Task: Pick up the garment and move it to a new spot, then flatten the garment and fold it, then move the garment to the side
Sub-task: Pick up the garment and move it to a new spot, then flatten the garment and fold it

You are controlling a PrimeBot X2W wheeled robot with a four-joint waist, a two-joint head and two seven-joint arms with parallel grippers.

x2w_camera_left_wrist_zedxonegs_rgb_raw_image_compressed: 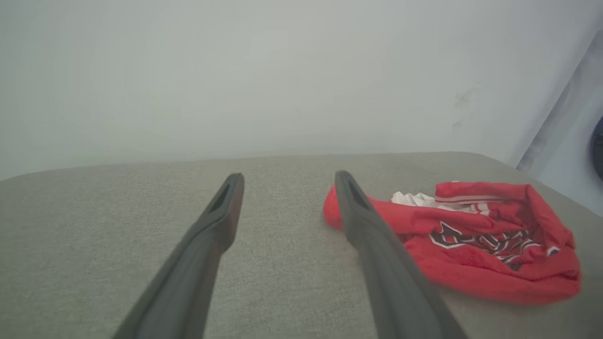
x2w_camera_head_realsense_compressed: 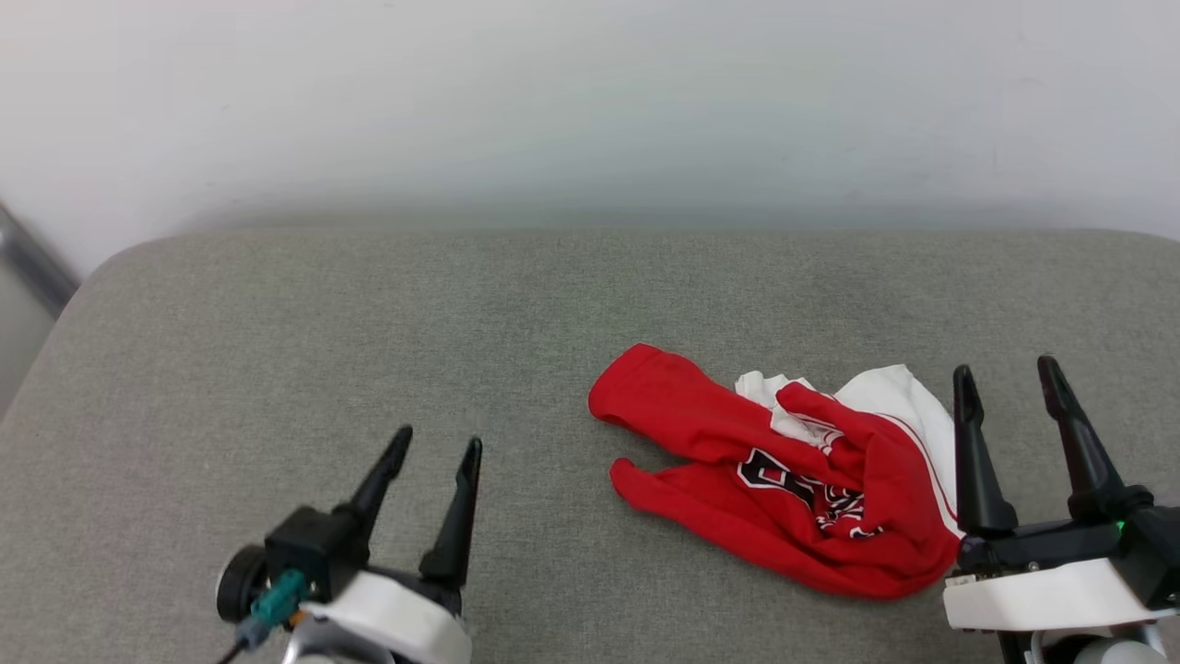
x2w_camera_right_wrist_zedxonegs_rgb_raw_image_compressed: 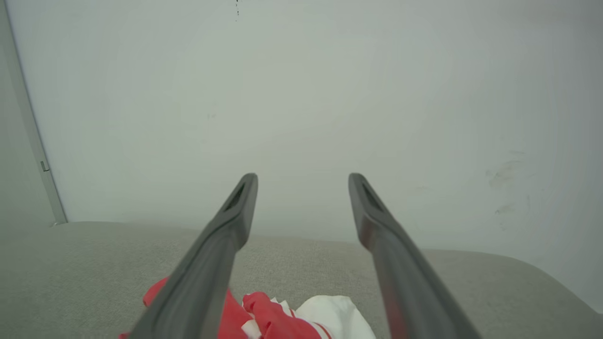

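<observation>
Surface: a wide grey fabric-covered pad [x2w_camera_head_realsense_compressed: 277, 323] with rounded far corners, set against a plain pale wall [x2w_camera_head_realsense_compressed: 590, 92]
Garment: the garment [x2w_camera_head_realsense_compressed: 784, 480] lies crumpled in a heap on the right half of the pad, mostly red on top, white with striped trim bunched at its far right side, and black white-outlined lettering partly hidden in the folds
Left gripper: the left gripper [x2w_camera_head_realsense_compressed: 439, 438] is over bare pad at the near left, well apart from the garment; its fingers are spread wide with nothing between them
Right gripper: the right gripper [x2w_camera_head_realsense_compressed: 1005, 367] stands just beside the garment's right edge, fingers wide apart and empty; its inner finger does not touch the white cloth
</observation>
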